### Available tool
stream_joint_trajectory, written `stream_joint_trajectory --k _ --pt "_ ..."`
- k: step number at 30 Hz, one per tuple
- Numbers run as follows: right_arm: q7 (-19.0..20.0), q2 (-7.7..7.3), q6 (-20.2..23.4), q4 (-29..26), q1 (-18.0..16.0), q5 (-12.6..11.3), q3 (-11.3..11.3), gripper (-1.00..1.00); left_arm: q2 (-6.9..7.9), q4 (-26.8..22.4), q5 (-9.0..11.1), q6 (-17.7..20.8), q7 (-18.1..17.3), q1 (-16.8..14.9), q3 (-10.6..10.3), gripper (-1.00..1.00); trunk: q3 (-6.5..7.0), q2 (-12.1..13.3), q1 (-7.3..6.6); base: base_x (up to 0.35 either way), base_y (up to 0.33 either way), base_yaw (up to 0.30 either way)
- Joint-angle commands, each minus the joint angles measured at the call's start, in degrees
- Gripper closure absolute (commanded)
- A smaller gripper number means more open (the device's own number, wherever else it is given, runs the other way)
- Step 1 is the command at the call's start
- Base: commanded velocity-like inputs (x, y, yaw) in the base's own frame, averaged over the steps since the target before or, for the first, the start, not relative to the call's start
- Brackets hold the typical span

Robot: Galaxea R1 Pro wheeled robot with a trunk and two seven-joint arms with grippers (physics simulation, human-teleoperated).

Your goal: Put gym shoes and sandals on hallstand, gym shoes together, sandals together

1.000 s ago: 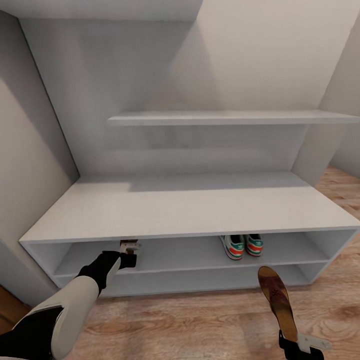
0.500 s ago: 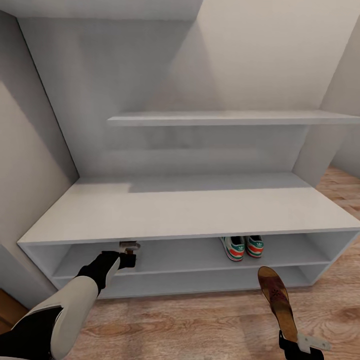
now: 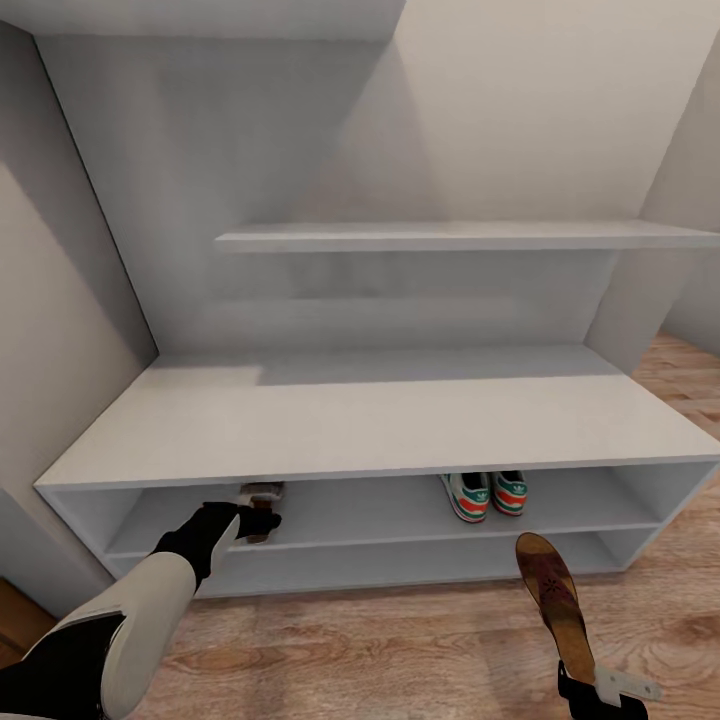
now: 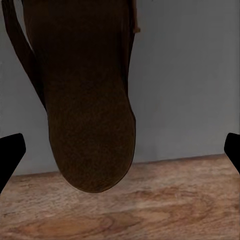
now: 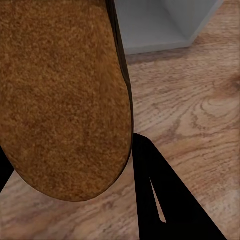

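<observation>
Now, compared with a moment ago, our left gripper (image 3: pixel 258 515) has opened its fingers under the lip of the hallstand (image 3: pixel 380 425), and the dark sandal (image 3: pixel 263 508) it has let go of rests on the upper tier, where more of its brown body shows just ahead of the fingers; the rest of the scene is unchanged. We can tell from the left wrist view that those fingers (image 4: pixel 11 152) are open, since their black tips stand well clear at either side of the sandal's dark sole (image 4: pixel 87 115). Our right gripper (image 3: pixel 600 690) is closed on the heel of the second sandal (image 3: pixel 555 600), which rises upright from the fingers with its tan footbed facing us; the right wrist view shows that suede-like footbed (image 5: pixel 60 100) close up beside one black finger (image 5: pixel 165 200). The pale grey surface of the hallstand lies bare beyond both grippers, with a long wall shelf (image 3: pixel 460 236) above it. The two gym shoes (image 3: pixel 485 492) stand side by side on the upper tier, heels outward, between our two grippers. The corridor floor (image 3: pixel 400 650) is light wood plank.
</observation>
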Motion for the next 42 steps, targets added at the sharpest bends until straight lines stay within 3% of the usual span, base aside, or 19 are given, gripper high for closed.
stream_joint_trajectory --k 1,29,35,42 --pt "-0.2 0.00 -0.1 0.1 0.0 0.4 -0.2 1.00 -0.05 -0.1 -0.6 0.3 -0.4 0.0 0.4 -1.00 -0.05 0.0 -0.01 0.000 0.000 0.000" --pt "-0.2 0.00 -0.1 0.1 0.0 0.4 -0.2 1.00 0.01 -2.4 -0.4 -0.8 -0.4 0.3 0.7 -1.00 -0.05 0.0 -0.01 -0.298 0.000 0.000" --pt "-0.2 0.00 -0.2 0.1 0.0 0.4 -0.2 1.00 0.15 -2.4 -0.3 -5.0 -0.4 2.0 0.9 -1.00 -0.05 0.0 -0.01 -0.336 0.000 0.000" --pt "-0.2 0.13 -0.1 0.1 0.0 0.5 -0.2 1.00 0.16 -2.3 -0.2 -15.9 -0.4 11.0 1.1 -1.00 -0.05 0.0 -0.01 -0.252 0.000 0.000"
